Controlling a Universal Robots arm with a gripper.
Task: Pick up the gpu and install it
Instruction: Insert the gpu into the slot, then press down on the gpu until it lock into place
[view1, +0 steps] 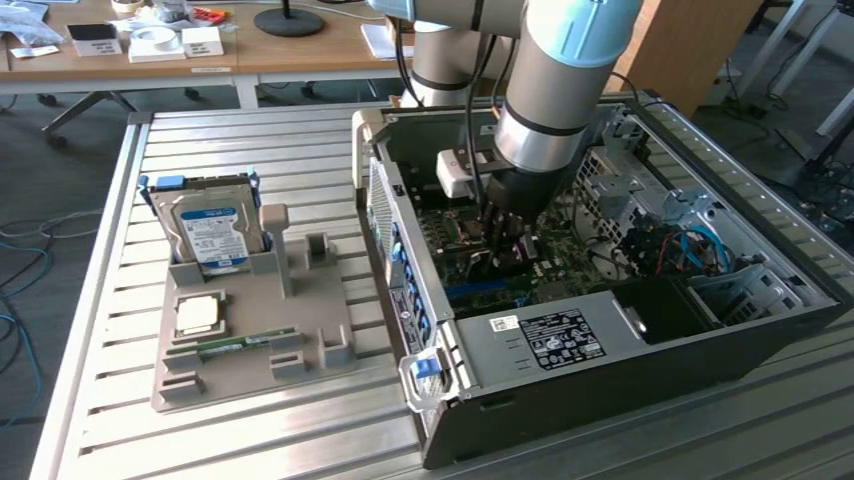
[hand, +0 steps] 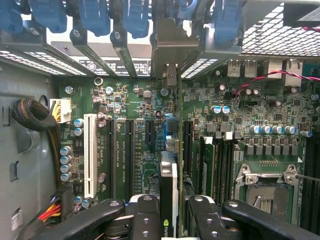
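We see a robotics lab, slatted aluminium workbench (view1: 280, 140), open computer case (view1: 601, 300) (motherboard exposed), cluttered wooden desks (view1: 160, 60) behind.

Slatted metal table (view1: 240, 440): fixture (view1: 247, 345), computer case (view1: 601, 340).

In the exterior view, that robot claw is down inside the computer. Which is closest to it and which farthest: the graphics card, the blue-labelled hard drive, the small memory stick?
1. The gpu: held edge-on in the gripper, inside the computer case.
2. The hard drive: standing in the grey holder at the exterior view's left.
3. The memory stick: lying lower on that holder, slightly farther.
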